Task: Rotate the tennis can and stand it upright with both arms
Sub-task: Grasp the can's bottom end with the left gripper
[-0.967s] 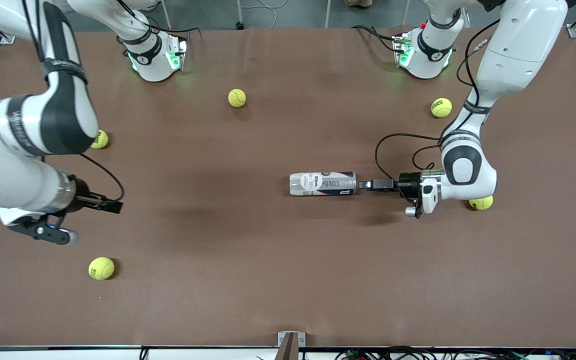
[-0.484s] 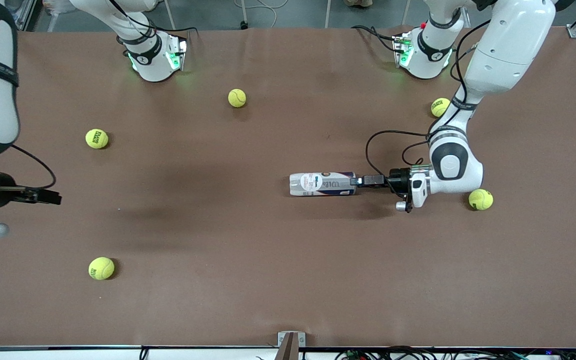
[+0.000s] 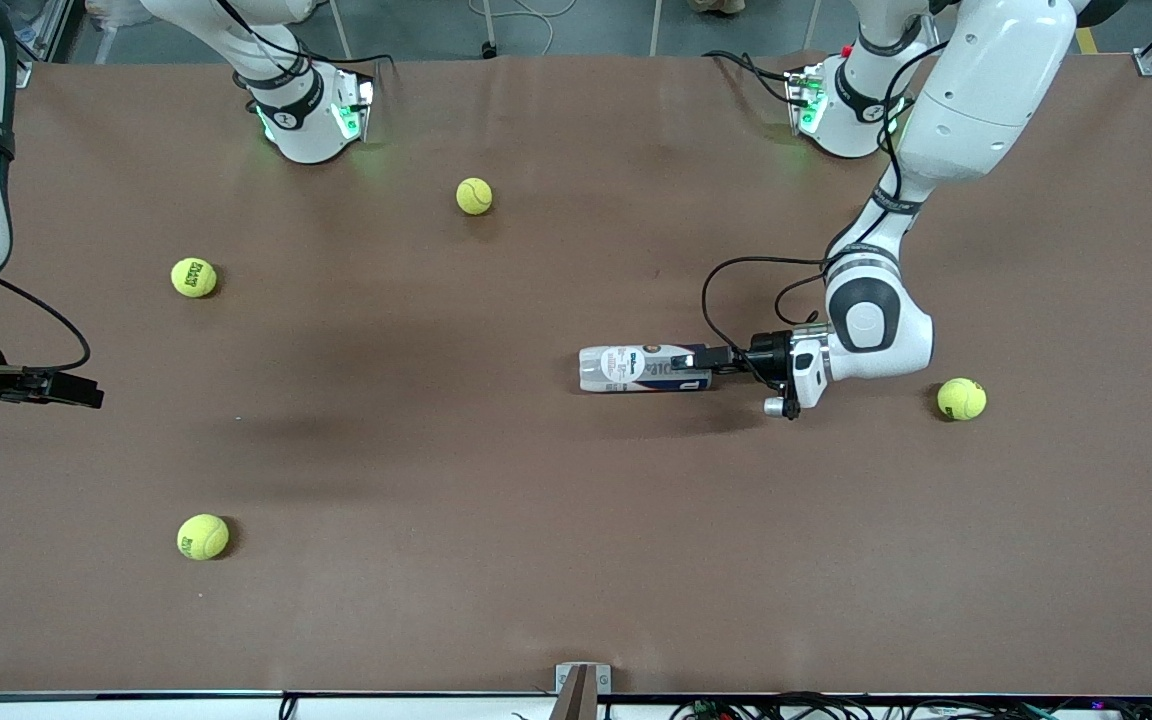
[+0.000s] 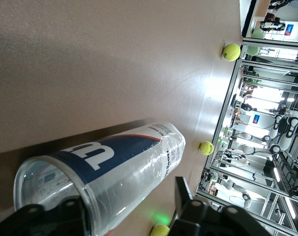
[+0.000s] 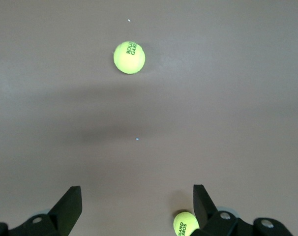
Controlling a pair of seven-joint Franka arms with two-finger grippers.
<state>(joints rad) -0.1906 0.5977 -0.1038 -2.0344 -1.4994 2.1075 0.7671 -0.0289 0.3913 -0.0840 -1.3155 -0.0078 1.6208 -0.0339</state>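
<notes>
The tennis can (image 3: 644, 368) lay on its side on the surface (image 3: 536, 560), near its middle, its length running between the two arms' ends. The left tool (image 3: 693, 362) sat at the can's end toward the left arm's end of the surface, its fingers spread to either side of that end. The right tool (image 3: 71, 390) hung over the surface toward the right arm's end, well apart from the can, its fingers spread wide. Tennis balls lay scattered: one (image 3: 961, 398) near the left arm's wrist, one (image 3: 474, 196) between the two bases, one (image 3: 193, 277) farther from the front camera than the right tool, and one (image 3: 202, 536) nearer.
</notes>
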